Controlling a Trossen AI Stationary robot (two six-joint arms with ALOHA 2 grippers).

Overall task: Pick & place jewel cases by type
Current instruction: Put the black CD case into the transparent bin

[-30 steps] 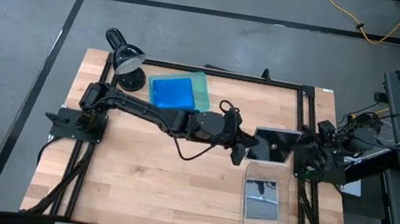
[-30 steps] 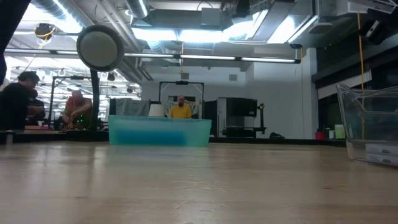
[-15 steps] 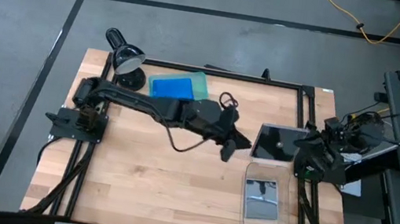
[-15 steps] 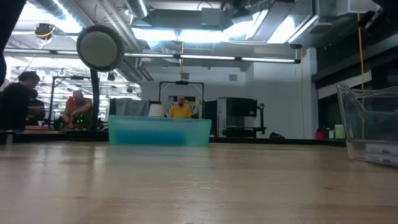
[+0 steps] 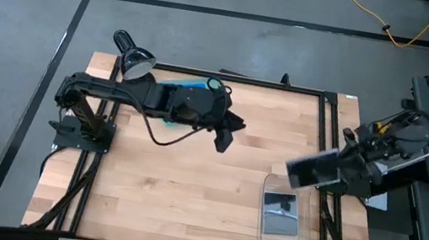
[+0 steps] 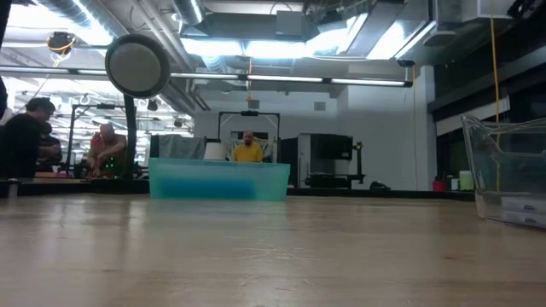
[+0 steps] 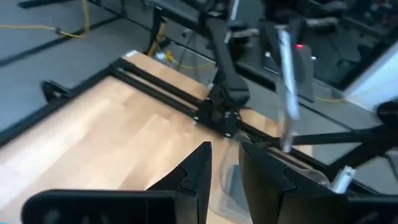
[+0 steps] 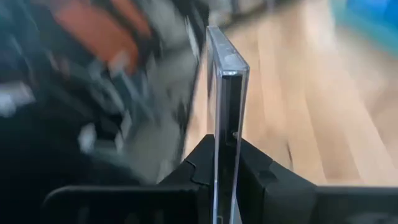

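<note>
On the far left of the bench point(image 5: 145, 186) a black desk lamp point(image 5: 133, 63) stands at the back corner, and just beside it sits the translucent green tray point(image 6: 219, 180), largely covered from above by the left arm; a sliver of bright blue case point(image 5: 169, 94) shows inside it under the arm. The left claw point(image 5: 224, 134) hangs over the bare wood past the tray's right side, its fingers point(image 7: 196, 171) parted with a narrow gap and nothing between them. Further right, near the bench's right edge, the clear plastic tray point(image 5: 264, 235) holds a grey-clear case point(image 5: 280, 214) lying flat. Above that tray's back end, the right claw point(image 8: 226, 163) is clenched on a grey-clear square jewel case point(image 5: 314, 169), gripped by its bottom edge and seen edge-on, upright, from the right wrist view; it is lifted clear of the bench.
</note>
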